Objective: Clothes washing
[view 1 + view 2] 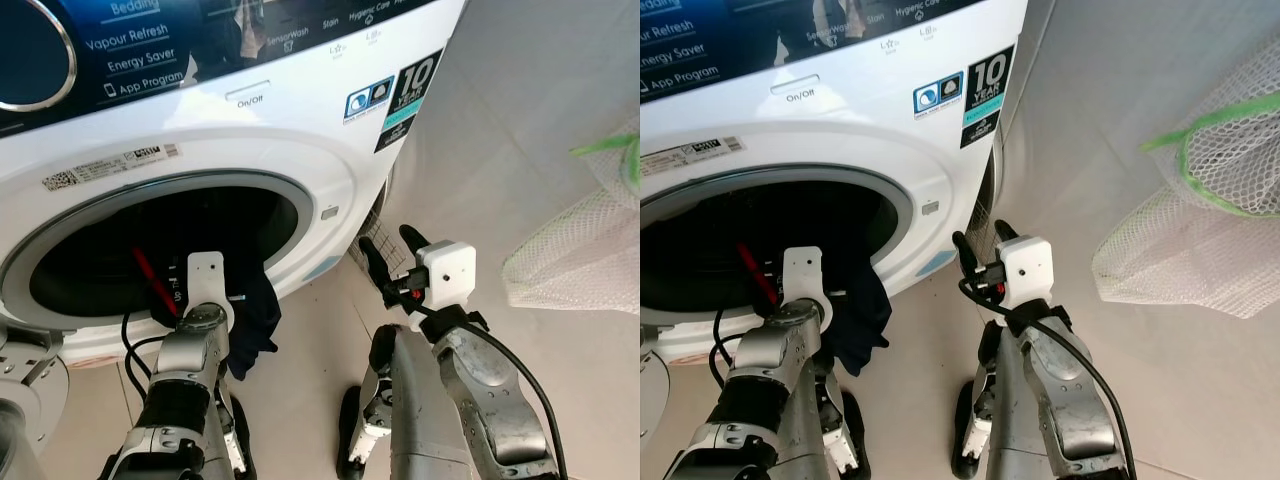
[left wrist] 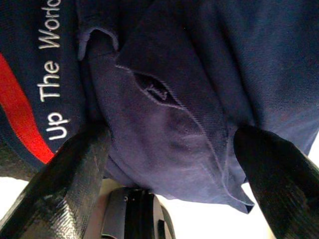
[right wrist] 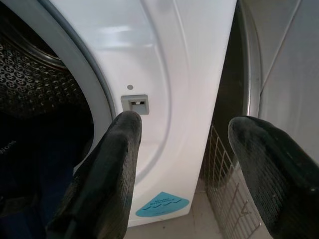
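Head eyes look down at the washing machine [image 1: 300,130] (wrist cameras sit closer).
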